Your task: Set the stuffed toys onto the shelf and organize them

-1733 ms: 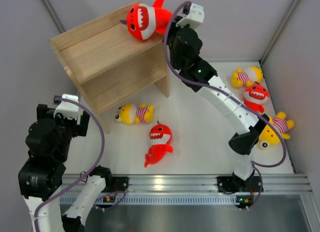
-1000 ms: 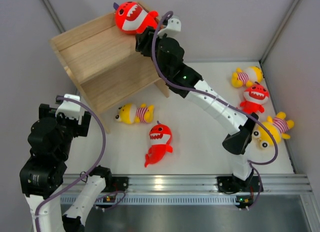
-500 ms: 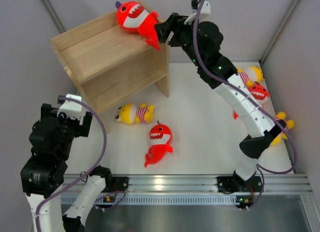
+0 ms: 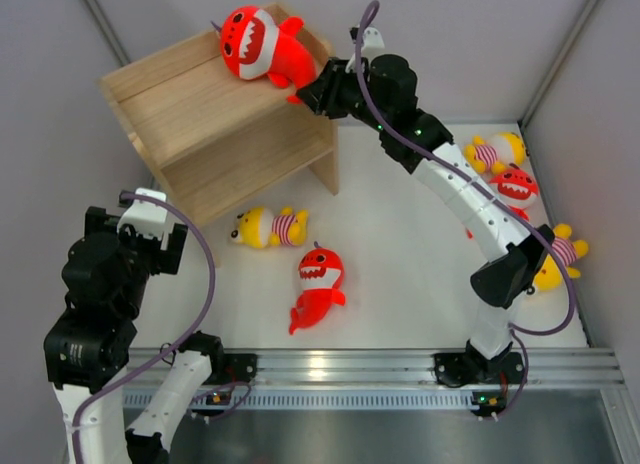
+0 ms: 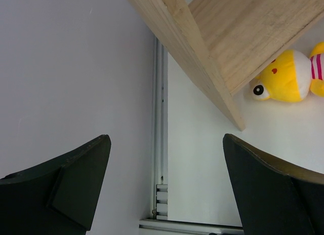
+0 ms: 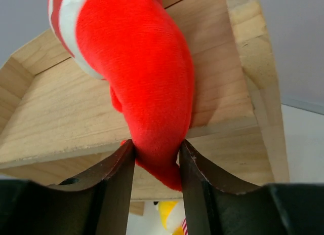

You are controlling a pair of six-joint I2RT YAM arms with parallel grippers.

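Observation:
My right gripper is part open around the tail of a red shark that lies on the top tier of the light-wood shelf. In the right wrist view the shark's tail is between both fingers, its body on the shelf's top board. A second red shark and a yellow striped doll lie on the table in front of the shelf. A third shark and two yellow dolls lie at the right. My left gripper is open and empty, left of the shelf.
Grey walls close in the table on the left, back and right. A metal rail runs along the near edge. The left wrist view shows the shelf's side panel, the doll's head and a wall rail.
My right gripper swung the red shark from the shelf's right back corner leftward over the top tier, then turned it. The left arm has barely moved.

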